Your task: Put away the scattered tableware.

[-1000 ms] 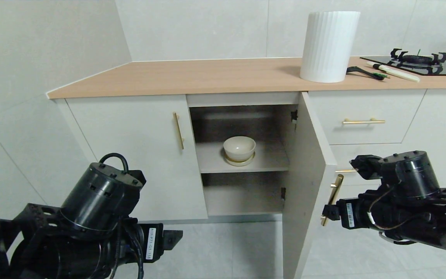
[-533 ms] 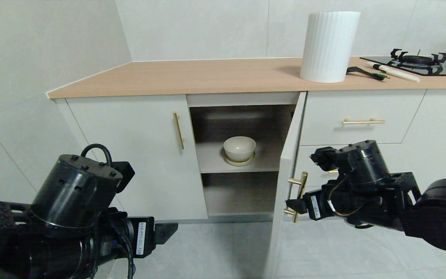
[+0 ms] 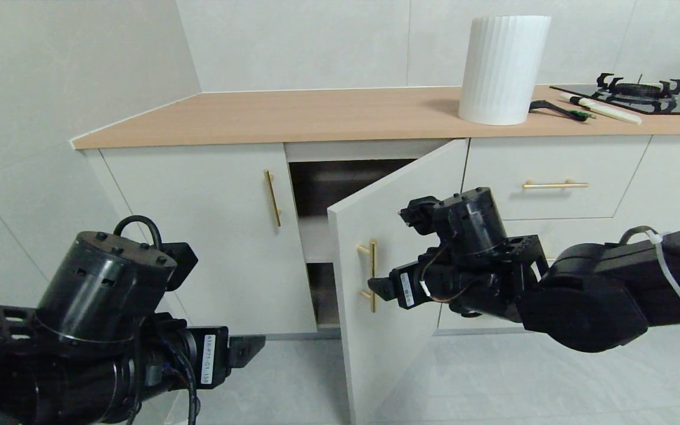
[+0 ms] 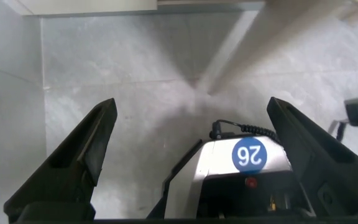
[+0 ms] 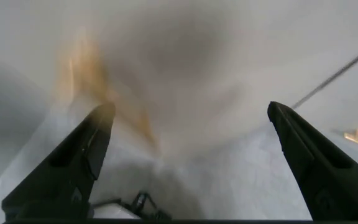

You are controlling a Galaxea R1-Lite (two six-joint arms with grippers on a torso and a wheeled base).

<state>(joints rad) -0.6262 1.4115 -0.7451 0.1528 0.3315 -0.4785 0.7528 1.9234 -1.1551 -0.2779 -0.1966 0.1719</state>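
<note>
We found our right gripper (image 3: 375,287), fingers spread, just beside the brass handle (image 3: 372,274) of the half-shut cabinet door (image 3: 387,195) under the bench (image 3: 293,118). The door covered most of the shelf (image 3: 314,239). Our left gripper (image 3: 254,349) hung with fingers spread above the floor (image 3: 493,378).

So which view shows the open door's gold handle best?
The head view: most of the gold handle is clear on the door. The right wrist view gives a shapeless gold streak of it; the left wrist view faces the floor.
</note>
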